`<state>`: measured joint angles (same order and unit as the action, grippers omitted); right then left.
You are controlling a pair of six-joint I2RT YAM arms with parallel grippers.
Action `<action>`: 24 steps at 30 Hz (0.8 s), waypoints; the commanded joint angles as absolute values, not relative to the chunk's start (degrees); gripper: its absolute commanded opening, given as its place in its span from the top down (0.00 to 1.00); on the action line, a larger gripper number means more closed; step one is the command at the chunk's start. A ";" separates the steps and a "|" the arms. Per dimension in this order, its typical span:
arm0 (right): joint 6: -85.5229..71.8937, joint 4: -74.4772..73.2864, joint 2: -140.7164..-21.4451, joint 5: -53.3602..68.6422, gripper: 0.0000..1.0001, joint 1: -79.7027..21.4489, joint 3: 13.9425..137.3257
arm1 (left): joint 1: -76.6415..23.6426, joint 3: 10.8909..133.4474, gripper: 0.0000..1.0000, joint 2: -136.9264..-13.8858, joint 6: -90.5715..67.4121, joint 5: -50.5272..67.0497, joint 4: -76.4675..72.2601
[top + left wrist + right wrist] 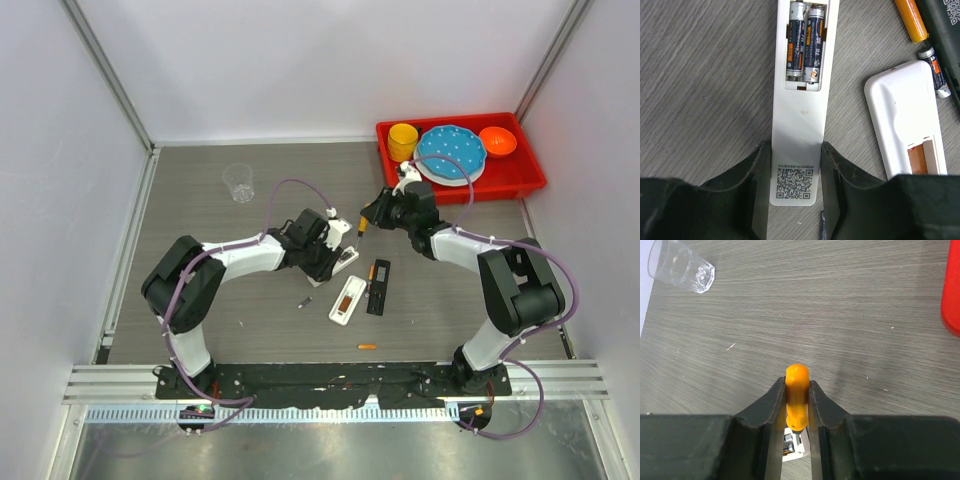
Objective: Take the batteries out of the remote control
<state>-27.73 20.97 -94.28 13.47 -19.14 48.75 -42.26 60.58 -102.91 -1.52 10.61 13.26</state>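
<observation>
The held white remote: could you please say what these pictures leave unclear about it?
Left wrist: the remote's far end is cut off by the upper edge.
Right wrist: the fingers hide the orange tool's tip, so contact with the batteries is unclear.
Top external: batteries too small.

2 batteries (813,47) lie side by side in remote (797,130).

A grey wood-grain surface (200,215) fills the enclosure. Plain white walls (320,60) rise behind it and at both sides, joined by metal posts (105,70). A metal rail (110,382) runs along its near edge. Light is even.
</observation>
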 commanded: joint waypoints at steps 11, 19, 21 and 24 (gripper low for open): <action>-27.51 23.20 -92.90 13.80 0.99 -20.04 45.97 | -42.36 59.77 0.82 -104.68 -2.55 12.13 18.63; -28.30 23.90 -94.04 13.97 0.99 -21.00 46.23 | -42.45 59.77 0.83 -104.85 -2.72 12.30 18.72; -28.39 23.91 -94.48 13.97 0.99 -21.36 46.41 | -42.45 59.94 0.83 -104.94 -2.72 12.39 18.90; -28.65 24.08 -94.40 13.97 0.99 -21.88 46.23 | -42.36 59.85 0.84 -104.68 -2.72 12.57 18.90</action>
<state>-28.62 23.11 -94.26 13.50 -20.38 46.78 -42.26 60.62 -102.96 -1.48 10.72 13.32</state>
